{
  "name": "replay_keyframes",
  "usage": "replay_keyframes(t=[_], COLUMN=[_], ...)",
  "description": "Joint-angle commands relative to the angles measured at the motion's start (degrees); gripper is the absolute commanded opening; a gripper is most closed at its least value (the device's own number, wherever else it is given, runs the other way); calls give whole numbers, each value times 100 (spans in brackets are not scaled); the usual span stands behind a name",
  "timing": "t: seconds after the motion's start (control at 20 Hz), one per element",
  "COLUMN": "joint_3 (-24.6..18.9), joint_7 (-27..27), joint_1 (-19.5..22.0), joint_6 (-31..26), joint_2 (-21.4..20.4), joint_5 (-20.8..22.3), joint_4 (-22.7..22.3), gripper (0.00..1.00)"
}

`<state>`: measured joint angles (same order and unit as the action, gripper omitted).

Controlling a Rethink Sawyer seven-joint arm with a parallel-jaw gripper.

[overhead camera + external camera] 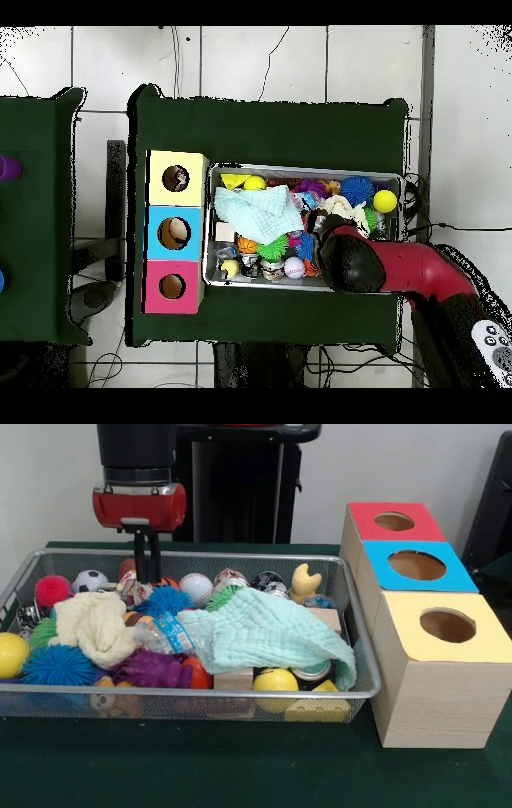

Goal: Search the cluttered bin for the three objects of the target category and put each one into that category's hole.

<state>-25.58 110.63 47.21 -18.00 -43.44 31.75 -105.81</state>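
Note:
The wire mesh bin (200, 554) is full of toys and stands on the green table; it also shows in the overhead view (300, 168). My gripper (147, 578) reaches down over its far left part, with the narrow black fingers (141, 560) close together and their tips above the toys. A knotted rope ball (132, 590) in white, red and other strands lies just left of the tips. A second rope-like ball (230, 576) sits at the far middle. I cannot see anything held. In the overhead view the arm (350, 262) hides the gripper.
Three wooden boxes with round holes stand beside the bin: red (394, 522), blue (417, 566), yellow (447, 626). A mint cloth (264, 632), a cream cloth (96, 624), a baseball (196, 588), a blue spiky ball (164, 600) and a plastic bottle (168, 634) cover much of the bin.

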Motion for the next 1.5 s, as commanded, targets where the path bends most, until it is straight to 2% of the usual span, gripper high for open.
replay_keyframes(t=[0.05,0.65,0.9,1.15,1.5], joint_3=[-395,-1023,-1110,-1079,-806], joint_7=[-669,-1086,-1091,-1072,-635], joint_1=[134,817,939,984,778], joint_6=[65,-497,-508,-407,49], joint_2=[368,191,205,381,556], joint_5=[623,552,652,842,1184], joint_4=[-481,-608,-625,-551,-587], gripper=[0,0,0,0,0])
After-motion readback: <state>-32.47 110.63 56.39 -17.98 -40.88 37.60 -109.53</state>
